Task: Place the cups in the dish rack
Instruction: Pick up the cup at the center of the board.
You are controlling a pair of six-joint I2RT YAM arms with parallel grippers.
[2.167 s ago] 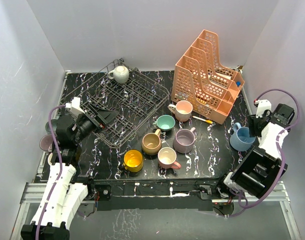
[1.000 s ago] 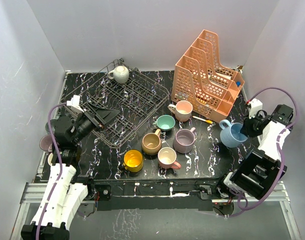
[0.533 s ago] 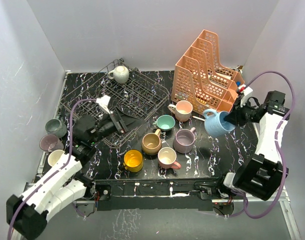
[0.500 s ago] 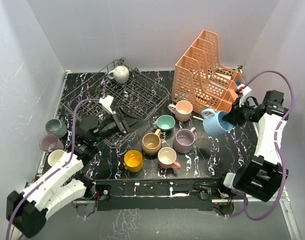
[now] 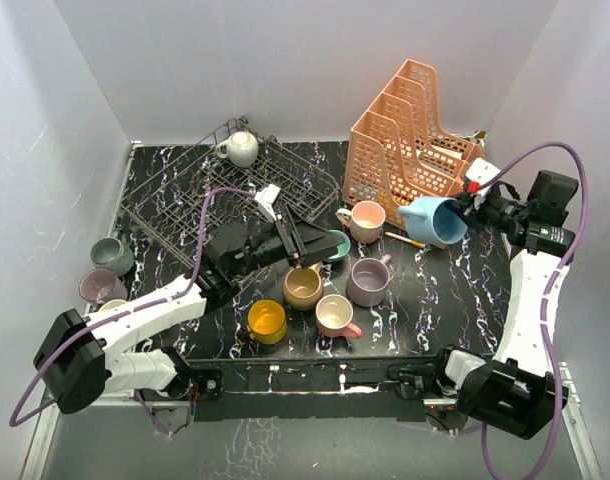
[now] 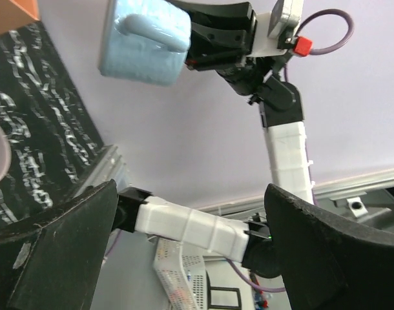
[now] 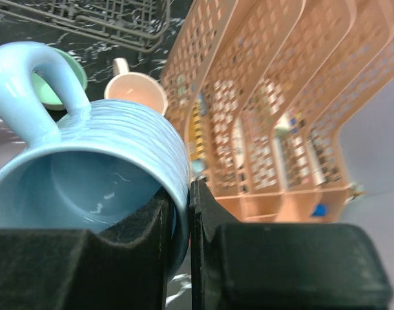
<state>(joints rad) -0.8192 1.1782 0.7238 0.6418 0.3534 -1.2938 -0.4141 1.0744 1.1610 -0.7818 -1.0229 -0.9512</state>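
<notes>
The dark grey wire dish rack [image 5: 175, 200] fills the bench's far left corner, with a cream cup [image 5: 237, 148] in its far corner. A ribbed blue cup [image 5: 433, 220] hangs tipped above the right side, its rim pinched in the right tool [image 5: 465, 207]. Mid-bench, mouths up, stand pink [image 5: 365, 220], teal [image 5: 335, 243], tan [image 5: 303, 287], lilac [image 5: 367, 282], pale pink [image 5: 334, 315] and yellow [image 5: 266, 321] cups. A grey-green cup [image 5: 110, 255] and a mauve cup [image 5: 95, 287] sit at the left edge.

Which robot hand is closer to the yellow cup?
Left. The left gripper hovers by the teal cup, a little beyond the yellow cup; the right gripper is far to the right, holding the blue cup.
</notes>
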